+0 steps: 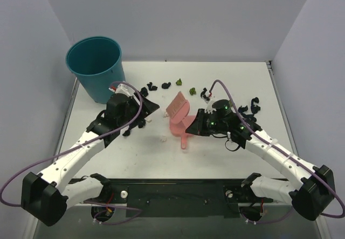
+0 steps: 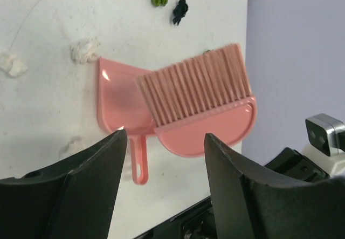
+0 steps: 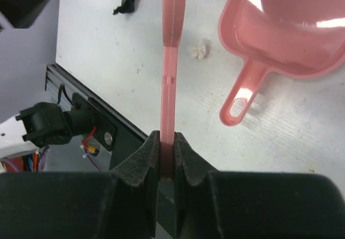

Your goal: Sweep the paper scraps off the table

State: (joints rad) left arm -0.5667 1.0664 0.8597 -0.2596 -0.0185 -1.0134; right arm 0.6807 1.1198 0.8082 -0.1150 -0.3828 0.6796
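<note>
Paper scraps point(image 1: 150, 87) lie beyond left jaws point(image 1: 148, 109), untouched.

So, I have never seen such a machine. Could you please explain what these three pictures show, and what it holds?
The overhead picture shows two robot arms fixed at the near edge of a white table. The other two pictures come from small cameras on each wrist. Each arm ends in a two-finger tool. The right tool is shut on the thin handle of a pink brush. The left tool is open and holds nothing. A pink dustpan lies on the table, partly under the brush. Small paper scraps, black, green and whitish, are scattered around. A teal bucket stands at the far left.
</note>
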